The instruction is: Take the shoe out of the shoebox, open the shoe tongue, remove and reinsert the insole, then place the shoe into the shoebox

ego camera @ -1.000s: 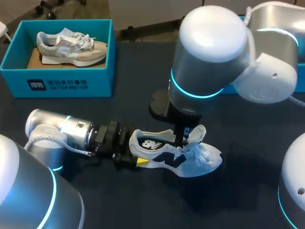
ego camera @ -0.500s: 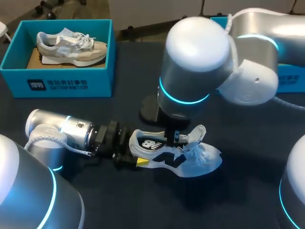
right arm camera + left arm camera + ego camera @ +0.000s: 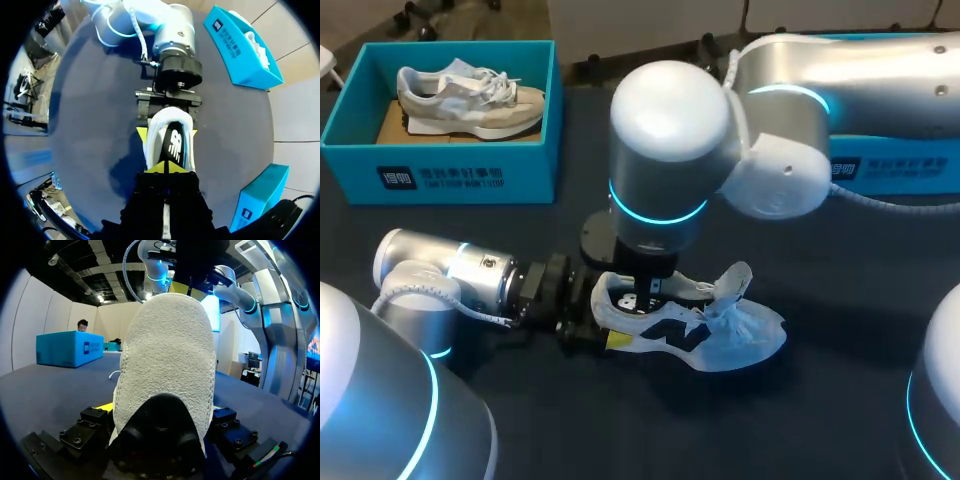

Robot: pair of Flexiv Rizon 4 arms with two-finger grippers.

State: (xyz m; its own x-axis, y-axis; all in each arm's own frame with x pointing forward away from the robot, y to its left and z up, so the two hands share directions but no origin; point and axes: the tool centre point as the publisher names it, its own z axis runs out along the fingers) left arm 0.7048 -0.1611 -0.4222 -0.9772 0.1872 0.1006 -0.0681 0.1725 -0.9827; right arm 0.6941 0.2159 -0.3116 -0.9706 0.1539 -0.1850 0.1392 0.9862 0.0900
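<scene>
Shows white shoe (image 3: 720,335) standing on its sole on the dark table (image 3: 840,400), outside both boxes, toe toward the right arm's side. Shows laces loose, tongue (image 3: 735,280) lifted up and forward. Shows black insole (image 3: 172,142) with a white logo lying inside the opening.

Pinches the heel from both sides with left hand (image 3: 605,318), one yellow tip on each flank, arm lying low along the table. Fills the left wrist view with the fuzzy heel (image 3: 167,365), sitting between the fingers.

Hangs right hand (image 3: 164,168) straight down over the opening, yellow tips pressed together with nothing seen between them, low at the insole. Cannot tell whether touching it.

Places blue left box (image 3: 450,178) at the far left corner, holding a beige shoe (image 3: 470,100). Places blue right box (image 3: 890,172) at the far right, partly behind the right arm. Keeps both boxes well apart from the white shoe.
</scene>
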